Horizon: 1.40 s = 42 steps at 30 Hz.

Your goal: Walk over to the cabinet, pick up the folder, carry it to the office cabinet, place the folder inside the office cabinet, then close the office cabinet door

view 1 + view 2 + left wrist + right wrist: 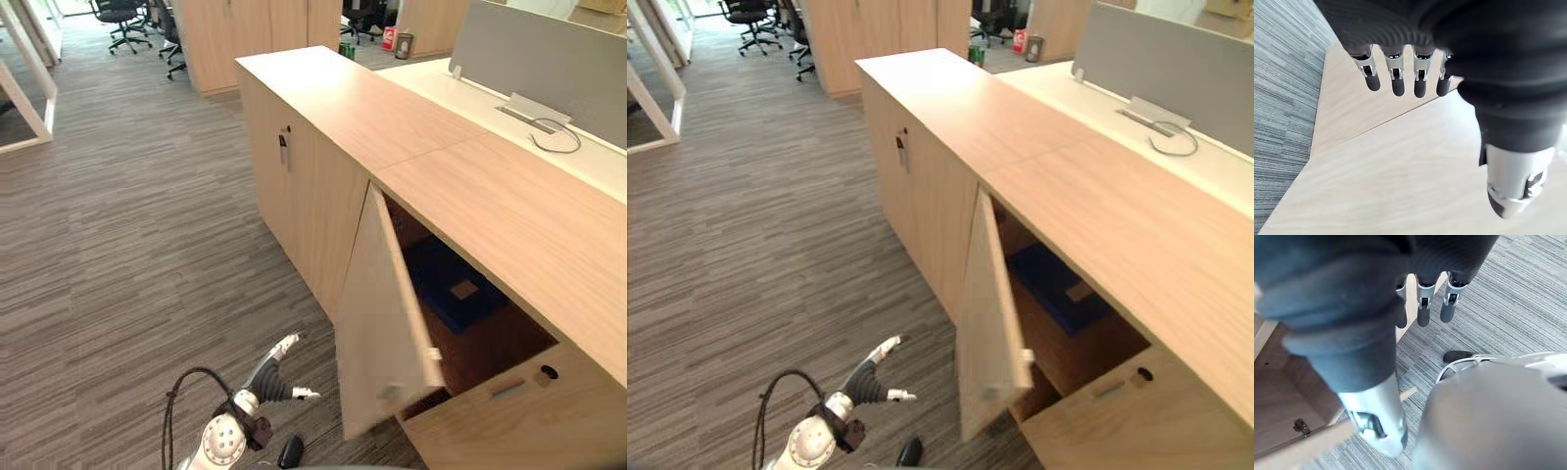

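The office cabinet (490,196) runs along the right, with its light wood door (377,313) swung out toward me. Inside, on the dark shelf, lies the blue folder (456,289) with a small tan label. My left hand (274,377) hangs low over the carpet, left of the door's free edge and apart from it, fingers relaxed and empty. In the left wrist view its fingers (1396,78) point straight at a pale wood panel. My right hand (1423,303) shows over the carpet by the cabinet's edge, fingers straight, holding nothing.
A closed cabinet door with a metal handle (283,149) stands further along the same unit. Behind it are a white desk with a grey partition (549,59) and a loose cable (556,137). Office chairs (122,20) stand far back on the striped carpet.
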Tool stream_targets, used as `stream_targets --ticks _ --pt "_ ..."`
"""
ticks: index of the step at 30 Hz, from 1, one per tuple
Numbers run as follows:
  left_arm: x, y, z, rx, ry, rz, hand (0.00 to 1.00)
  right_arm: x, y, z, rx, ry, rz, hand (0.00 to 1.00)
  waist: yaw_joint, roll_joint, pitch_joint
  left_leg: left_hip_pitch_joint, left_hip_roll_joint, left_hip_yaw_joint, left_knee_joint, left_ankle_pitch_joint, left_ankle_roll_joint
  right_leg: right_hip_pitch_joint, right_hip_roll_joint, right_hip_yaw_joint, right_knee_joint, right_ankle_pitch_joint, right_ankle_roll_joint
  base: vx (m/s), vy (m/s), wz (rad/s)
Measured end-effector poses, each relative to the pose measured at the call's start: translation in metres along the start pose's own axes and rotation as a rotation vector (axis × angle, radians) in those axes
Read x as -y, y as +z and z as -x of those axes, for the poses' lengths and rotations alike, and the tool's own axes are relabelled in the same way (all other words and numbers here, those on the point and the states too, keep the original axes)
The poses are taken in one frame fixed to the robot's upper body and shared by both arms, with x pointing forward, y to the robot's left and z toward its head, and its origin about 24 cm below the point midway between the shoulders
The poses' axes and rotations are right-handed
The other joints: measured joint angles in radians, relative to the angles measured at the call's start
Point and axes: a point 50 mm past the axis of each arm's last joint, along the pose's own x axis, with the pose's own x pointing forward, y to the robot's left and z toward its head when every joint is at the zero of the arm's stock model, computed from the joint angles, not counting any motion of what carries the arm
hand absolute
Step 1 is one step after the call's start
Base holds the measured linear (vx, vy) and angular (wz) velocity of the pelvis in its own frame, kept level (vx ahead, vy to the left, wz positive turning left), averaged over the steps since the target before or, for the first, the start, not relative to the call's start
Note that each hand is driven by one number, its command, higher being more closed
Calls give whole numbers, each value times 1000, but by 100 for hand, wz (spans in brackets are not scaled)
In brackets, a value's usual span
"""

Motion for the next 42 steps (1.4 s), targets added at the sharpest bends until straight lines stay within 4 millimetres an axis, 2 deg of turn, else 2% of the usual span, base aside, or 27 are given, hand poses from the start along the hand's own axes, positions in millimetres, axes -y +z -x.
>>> stream_targets --ticks 2,5,11,16,18,20,21,23,24,28,30,32,34,35,36,38,42 --pt "-2 0 -1 -2 21 40 0 -3 6 -1 13 13 52 0 3 -5 0 -15 2 -19 0 11 -13 -4 7 -24 -1 0 -1 42 -95 33" --pt "-2 0 -1 -7 28 70 0 -12 17 -3 40 41 100 0 6 -19 3 -16 3 -26 0 14 -10 -1 9 -32 0 4 -7 72 -76 11" --pt "-1 3 -5 1 51 153 0 -55 38 -3 103 151 158 0 4 -37 8 -14 5 -12 0 14 -10 -5 8 -16 0 4 -10 67 -53 -6" --pt "-7 -2 -5 -26 92 231 0 -58 37 -3 100 156 155 0 -4 -50 20 4 26 75 0 2 -7 -22 13 73 -3 19 -25 43 -33 -54" --pt "-10 -17 -4 -84 131 305 0 -53 29 -2 77 144 139 0 -17 -60 20 25 41 137 -1 -16 -9 -37 19 132 -5 21 -25 -26 -35 -80" --pt "-11 -29 -5 -135 160 367 0 -49 28 -2 80 136 131 0 -27 -61 19 27 52 174 -1 -21 -9 -52 23 160 -6 23 -28 -21 -29 -69" --pt "-11 -43 -5 -197 190 446 0 -46 28 -3 77 124 96 0 -37 -62 19 29 60 201 -1 -24 -10 -57 27 186 -9 29 -26 -11 -25 -71" --pt "-9 -59 -2 -270 221 514 0 -43 27 -3 74 116 65 0 -53 -63 20 42 65 230 -1 -32 -8 -57 30 210 -16 34 -26 -2 -14 -57" --pt "-6 -76 2 -351 251 584 0 -41 27 -3 73 112 44 0 -59 -63 19 58 69 257 -1 -42 -4 -57 32 238 -16 35 -25 1 -3 -49" --pt "4 -104 17 -506 298 639 0 -37 24 -2 76 94 -23 0 -69 -65 21 91 74 317 0 -61 -5 -59 31 294 -8 45 -18 21 5 -52" --pt "12 -120 31 -613 310 640 0 -37 23 -1 76 88 -66 0 -74 -68 22 117 82 392 5 -78 -3 -86 34 364 29 54 -15 37 21 -90" --pt "13 -127 37 -655 328 636 0 -40 27 -1 98 95 -71 0 -74 -71 40 148 97 476 5 -93 -3 -108 33 397 55 58 -18 26 34 -132" --pt "14 -137 46 -715 341 614 0 -45 28 0 109 107 -78 0 -70 -75 47 170 116 571 7 -111 -8 -127 -9 248 89 53 -30 -5 30 -151" --pt "15 -145 57 -772 354 618 0 -48 29 1 114 113 -79 0 -72 -76 49 190 133 626 10 -128 -16 -123 -45 99 103 55 -39 -7 -4 -146" --pt "17 -153 67 -824 367 654 0 -48 29 1 115 114 -77 0 -70 -77 49 204 152 677 21 -147 -31 -120 -61 13 103 70 -56 -4 -8 -142" --pt "19 -161 76 -881 404 737 0 -46 29 1 118 110 -82 0 -76 -77 50 213 179 724 43 -169 -54 -120 -37 10 82 108 -50 2 -94 -100" --pt "25 -166 85 -915 507 890 0 -39 26 0 106 97 -118 0 -77 -58 45 232 256 774 40 -180 -98 -89 70 44 -23 133 -77 30 -134 -43"
